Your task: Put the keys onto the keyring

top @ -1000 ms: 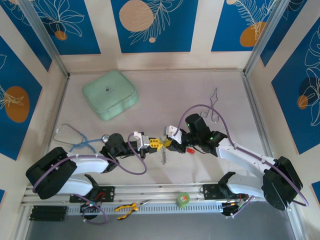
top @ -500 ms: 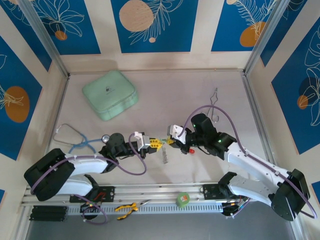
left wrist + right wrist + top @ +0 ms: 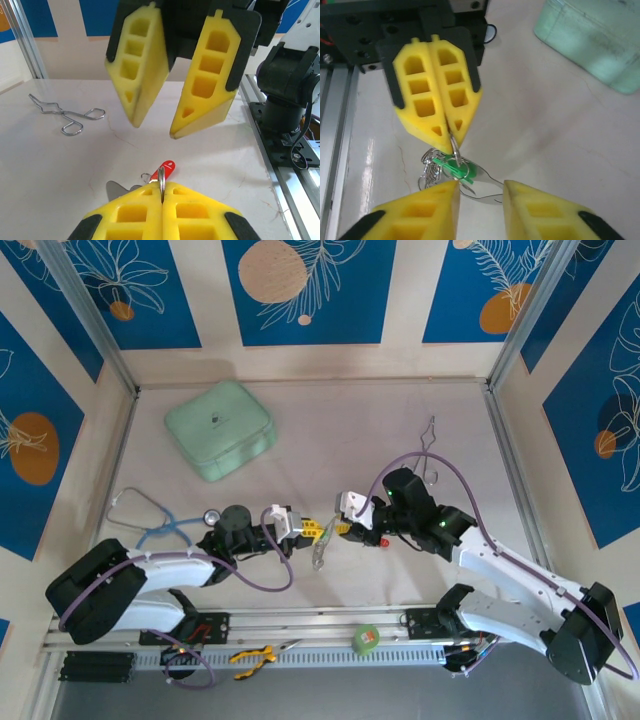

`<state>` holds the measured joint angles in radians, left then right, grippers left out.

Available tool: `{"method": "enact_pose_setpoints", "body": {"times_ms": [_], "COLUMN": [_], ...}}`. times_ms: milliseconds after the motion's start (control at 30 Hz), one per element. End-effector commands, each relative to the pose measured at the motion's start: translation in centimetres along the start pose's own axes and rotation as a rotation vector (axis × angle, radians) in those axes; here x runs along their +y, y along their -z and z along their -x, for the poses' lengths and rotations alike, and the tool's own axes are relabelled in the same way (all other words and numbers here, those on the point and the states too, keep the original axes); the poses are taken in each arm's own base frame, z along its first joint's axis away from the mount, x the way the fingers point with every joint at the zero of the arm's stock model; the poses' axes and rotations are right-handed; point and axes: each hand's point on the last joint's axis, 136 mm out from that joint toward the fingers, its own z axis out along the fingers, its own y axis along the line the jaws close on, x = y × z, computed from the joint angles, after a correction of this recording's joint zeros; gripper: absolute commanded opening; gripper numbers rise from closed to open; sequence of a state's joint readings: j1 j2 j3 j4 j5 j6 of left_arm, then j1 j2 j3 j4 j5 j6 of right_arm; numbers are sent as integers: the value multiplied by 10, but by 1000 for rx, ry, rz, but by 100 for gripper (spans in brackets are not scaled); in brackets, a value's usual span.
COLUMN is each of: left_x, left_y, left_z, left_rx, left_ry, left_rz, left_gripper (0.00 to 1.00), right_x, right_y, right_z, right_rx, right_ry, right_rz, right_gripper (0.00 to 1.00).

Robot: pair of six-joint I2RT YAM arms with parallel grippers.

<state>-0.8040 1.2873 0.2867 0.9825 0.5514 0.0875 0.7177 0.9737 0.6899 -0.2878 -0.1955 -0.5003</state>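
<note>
R gripper has sprung apart near green-headed key; L gripper pinched on thin wire keyring.

Walls: cream, set with blue leaf-print panels;
Tabletop: pale, faintly veined;
Posts: aluminium, at rear corners

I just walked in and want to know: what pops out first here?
Two bright yellow grippers sit nose to nose in the middle: the left gripper is shut on a thin ring, the right gripper open facing it. A green key sits at the ring, and a mint case lies back left.
</note>
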Motion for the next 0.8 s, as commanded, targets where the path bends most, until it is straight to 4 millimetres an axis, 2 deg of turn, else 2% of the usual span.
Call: {"method": "enact_pose_setpoints", "body": {"times_ms": [0, 200, 367, 567, 767], "left_x": [-4, -6, -6, -7, -6], "left_y": [-1, 0, 0, 1, 2], "left_z": [22, 28, 30, 30, 29], "left_rx": [-65, -94, -100, -101, -98], "left_ry": [-52, -53, -54, -52, -53], "left_rz": [-24, -31, -29, -32, -23], "left_gripper": [0, 0, 0, 0, 0], "right_x": [2, 5, 13, 11, 23], "right_y": [-12, -30, -38, -43, -43], "right_z": [-14, -26, -26, -15, -7], "right_rx": [4, -7, -35, -90, -142], "right_ry": [-33, -74, -97, -102, -93], "right_rz": [7, 37, 96, 112, 196], "right_gripper": [37, 39, 39, 39, 41]}}
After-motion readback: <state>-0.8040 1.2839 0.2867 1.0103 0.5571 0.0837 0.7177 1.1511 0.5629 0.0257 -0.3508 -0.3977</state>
